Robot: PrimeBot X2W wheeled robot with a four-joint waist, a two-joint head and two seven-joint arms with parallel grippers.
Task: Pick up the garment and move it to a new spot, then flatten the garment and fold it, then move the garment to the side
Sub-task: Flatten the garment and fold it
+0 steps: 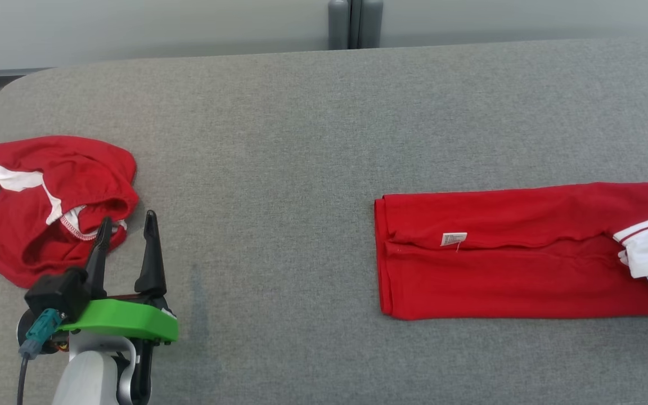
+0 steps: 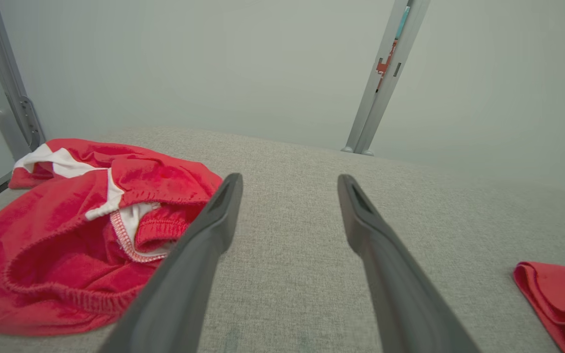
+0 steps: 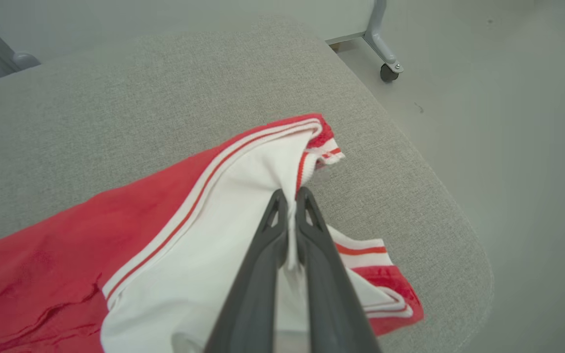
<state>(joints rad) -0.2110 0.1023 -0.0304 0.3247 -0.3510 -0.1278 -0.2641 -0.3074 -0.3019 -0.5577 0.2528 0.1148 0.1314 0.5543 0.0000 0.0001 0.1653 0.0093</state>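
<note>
Now we see the right tool (image 3: 291,192) with its two dark, tapered fingers pressed together on a pleat of the garment (image 1: 498,270), pinching the white panel (image 3: 223,206) with its thin red stripes, near the desk's rounded corner. The garment lies on the right side of the desk (image 1: 279,140): a long, flat rectangle of soft red knit, folded lengthwise, with a small white label (image 1: 453,238) along the fold line. The desk top is a coarse grey woven fabric. At the far left we find a second red garment (image 1: 48,214), crumpled into a loose heap, its gathered elastic hem and a white stripe showing. Our left tool (image 1: 127,218) sits just beside that heap, fingers spread wide and holding nothing — a green plastic mount (image 1: 121,320) lies at their base.
</note>
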